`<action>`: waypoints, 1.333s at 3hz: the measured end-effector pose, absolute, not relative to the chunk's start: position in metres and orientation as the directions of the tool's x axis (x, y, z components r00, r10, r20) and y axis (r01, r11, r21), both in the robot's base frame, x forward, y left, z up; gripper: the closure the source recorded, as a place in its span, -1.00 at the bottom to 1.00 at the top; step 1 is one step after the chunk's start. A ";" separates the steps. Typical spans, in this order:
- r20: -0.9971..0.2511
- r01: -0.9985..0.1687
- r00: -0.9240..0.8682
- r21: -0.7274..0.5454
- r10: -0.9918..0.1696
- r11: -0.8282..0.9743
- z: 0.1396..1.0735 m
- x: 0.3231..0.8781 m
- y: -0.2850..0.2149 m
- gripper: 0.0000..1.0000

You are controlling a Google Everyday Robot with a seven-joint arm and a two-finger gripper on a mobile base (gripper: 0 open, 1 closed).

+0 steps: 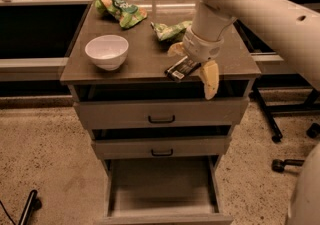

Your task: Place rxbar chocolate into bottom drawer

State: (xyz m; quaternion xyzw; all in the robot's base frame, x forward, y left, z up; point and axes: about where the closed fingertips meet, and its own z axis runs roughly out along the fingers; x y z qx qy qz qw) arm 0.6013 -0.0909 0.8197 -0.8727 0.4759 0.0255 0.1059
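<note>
In the camera view, the white arm reaches in from the upper right and bends down over the cabinet top [145, 59], wrist steeply angled. Its gripper [192, 71] sits low at the front right of the top with its yellowish fingers [210, 79] spread wide. One finger hangs past the front edge.

There is one rxbar chocolate [179, 69], one white bowl [106, 51], two green snack bags [120, 10] [171, 30] and three drawers. The bar lies flat on the top between the fingers. Its long axis runs diagonally, the near end towards the front left and the far end tucked under the wrist.

The bottom drawer [160, 189] is pulled out. The two upper drawers [161, 114] [161, 147] are pushed in.
</note>
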 end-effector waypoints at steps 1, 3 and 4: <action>-0.137 -0.841 0.533 -0.194 -0.835 -0.505 0.806 0.616 -0.088 -0.82; -0.130 -0.827 0.539 -0.267 -0.832 -0.494 0.801 0.632 -0.092 0.01; -0.140 -0.808 0.563 -0.298 -0.815 -0.507 0.811 0.631 -0.088 0.48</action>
